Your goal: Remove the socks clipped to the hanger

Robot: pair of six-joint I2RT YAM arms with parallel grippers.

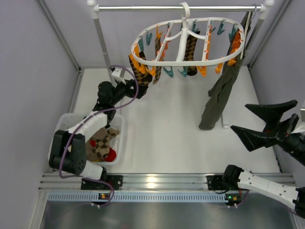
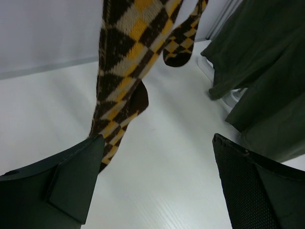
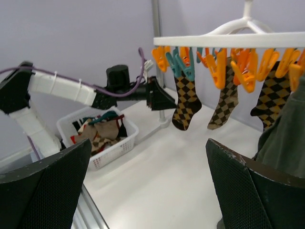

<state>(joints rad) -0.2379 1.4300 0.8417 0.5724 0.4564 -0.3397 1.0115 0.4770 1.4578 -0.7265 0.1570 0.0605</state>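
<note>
The white oval hanger [image 1: 182, 45] hung by its hook from a metal rail [image 1: 143, 8] at the far side of the white tabletop [image 1: 176, 129]. Orange and teal clips [image 3: 217, 67] dangled all around its frame. 3 brown and yellow checked socks [image 3: 186, 100] hung from those clips, toes down and clear of the tabletop. A long dark green garment [image 1: 219, 93] hung from the rail beside the hanger's right end and reached down to the tabletop.

My left tool [image 1: 136, 89] was raised under the hanger's left end, right at the lower part of the leftmost sock [image 1: 141, 71]. It was released, with its 2 fingers [image 2: 71, 181] spread wide apart. In the left wrist view that sock's toe lay against the tip of the left-hand finger, and nothing sat between the 2 fingers. A second checked sock [image 2: 183, 43] hung farther back in that view.

My right tool [image 1: 240, 118] was held up at the right side, well apart from the hanger, next to the green garment. It was also released, with both fingers wide apart and nothing in them.

A white basket [image 1: 62, 126] stood on the tabletop near my left arm's base. In it lay a loose pile of socks [image 1: 102, 145], some checked brown and 1 with red showing.
</note>
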